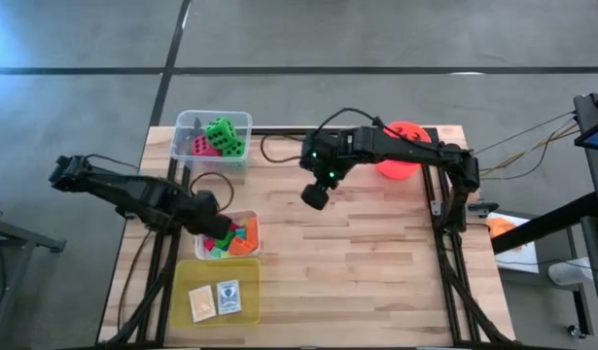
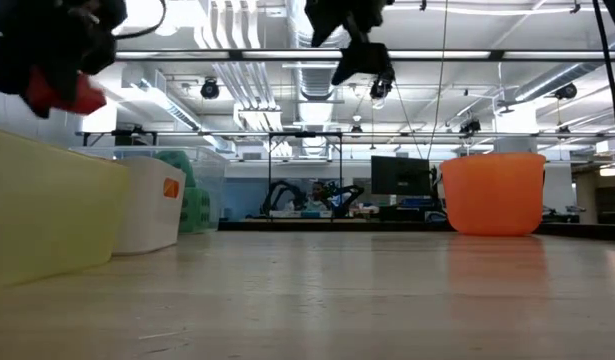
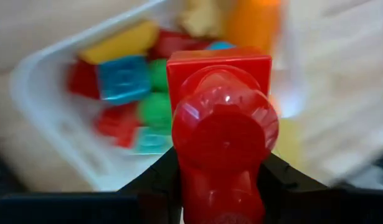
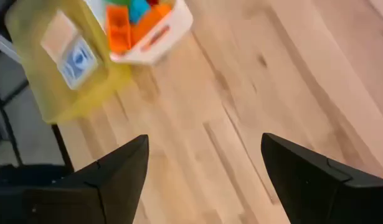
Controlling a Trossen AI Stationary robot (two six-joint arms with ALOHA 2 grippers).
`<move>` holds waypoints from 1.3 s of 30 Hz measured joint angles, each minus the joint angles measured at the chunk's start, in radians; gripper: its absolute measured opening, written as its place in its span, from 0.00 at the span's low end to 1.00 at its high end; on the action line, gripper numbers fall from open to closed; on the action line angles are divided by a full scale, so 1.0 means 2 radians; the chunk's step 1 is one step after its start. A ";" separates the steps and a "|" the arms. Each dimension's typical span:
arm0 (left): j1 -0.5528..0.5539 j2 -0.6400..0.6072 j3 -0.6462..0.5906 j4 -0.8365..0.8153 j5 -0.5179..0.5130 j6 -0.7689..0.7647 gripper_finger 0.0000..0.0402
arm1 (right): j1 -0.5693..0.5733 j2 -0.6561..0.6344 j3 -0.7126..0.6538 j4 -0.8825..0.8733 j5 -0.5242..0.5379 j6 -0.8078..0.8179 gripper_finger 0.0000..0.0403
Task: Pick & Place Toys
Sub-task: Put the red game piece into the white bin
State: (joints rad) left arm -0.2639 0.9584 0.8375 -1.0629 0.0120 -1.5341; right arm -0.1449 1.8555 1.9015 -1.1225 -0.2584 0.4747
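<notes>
My left gripper (image 1: 213,231) hangs over a white tub (image 1: 255,226) at the table's left, shut on a red block (image 3: 222,112). The tub (image 3: 42,124) holds several bright blocks: yellow, blue, green, red and orange. In the low view the red block (image 2: 69,95) shows high above the table top. Near the table's middle, my right gripper (image 1: 315,194) hangs in the air with its fingers (image 4: 116,174) wide apart. Nothing is between them and only bare wood lies below. My left gripper pinches the red block between its two fingers, which press on two opposite sides of the block's near end (image 3: 185,180). The fingers slant steeply down from above. The block hangs clear of everything, above the blocks in the white tub.
A clear tub (image 1: 187,122) with green and pink dice stands at the far left. A yellowish tub (image 1: 187,282) with flat cards stands at the near left. The red-orange bucket (image 1: 405,154) is at the far right. Bare wood stretches across the middle and right.
</notes>
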 joint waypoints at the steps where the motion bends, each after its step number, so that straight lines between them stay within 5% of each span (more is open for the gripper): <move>1: 0.000 0.005 0.000 -0.016 0.000 0.003 0.29 | 0.004 -0.001 0.000 -0.011 0.004 0.000 0.75; 7: 0.000 0.041 -0.022 -0.011 0.002 0.057 0.29 | 0.040 -0.019 0.000 -0.047 0.041 0.021 0.75; 23: 0.024 0.025 -0.135 0.177 0.033 0.110 0.29 | 0.100 -0.114 0.000 -0.046 0.118 0.085 0.75; 39: 0.036 -0.014 -0.122 0.144 0.078 0.109 0.29 | 0.100 -0.126 0.000 -0.047 0.131 0.079 0.75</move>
State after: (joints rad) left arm -0.1921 0.9310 0.5941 -0.7756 0.1688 -1.3151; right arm 0.0547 1.6032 1.9007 -1.2156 0.0040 0.6329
